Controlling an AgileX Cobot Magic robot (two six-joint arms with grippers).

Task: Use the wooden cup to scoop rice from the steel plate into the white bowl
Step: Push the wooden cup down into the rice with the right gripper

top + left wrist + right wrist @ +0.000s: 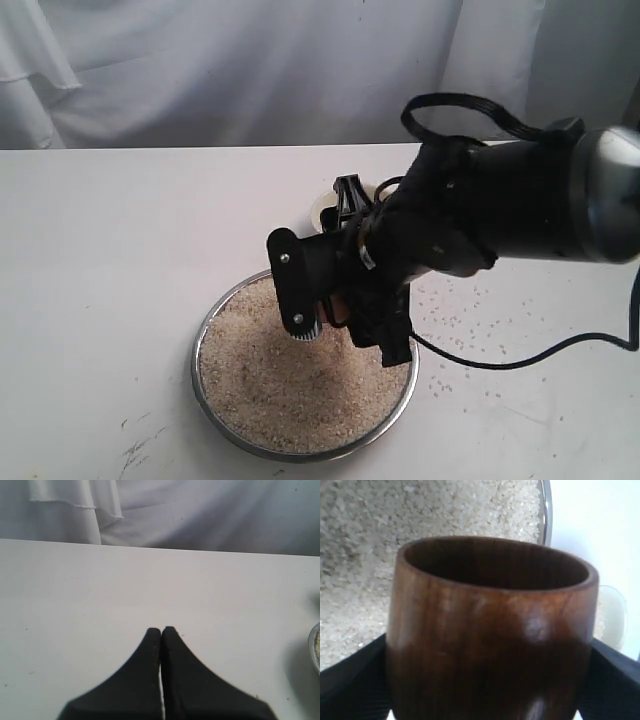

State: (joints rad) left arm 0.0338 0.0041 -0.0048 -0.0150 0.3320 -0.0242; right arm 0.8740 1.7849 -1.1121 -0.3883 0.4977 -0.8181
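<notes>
The right gripper is clamped on the wooden cup, one black finger on each side of it, and hangs over the far part of the steel plate. The plate sits near the front of the white table under a broad, flat bed of rice. In the right wrist view the cup's mouth faces up, away from the grains, and its inside looks dark, with no rice showing in the part on view. The white bowl stands just behind the plate, mostly hidden by the arm. Loose grains lie scattered on the table to the right of the plate, near a black cable.

The left gripper is pressed together with nothing between its fingers, over bare table off to the plate's side.

By my reading the step in hand is the scoop itself – cup gripped and over the rice, not yet filled. The next move calls for tipping the rim down into the bed and pushing through it, then levelling the cup before carrying it to the bowl – the spilled grains suggest how easily it sheds
</notes>
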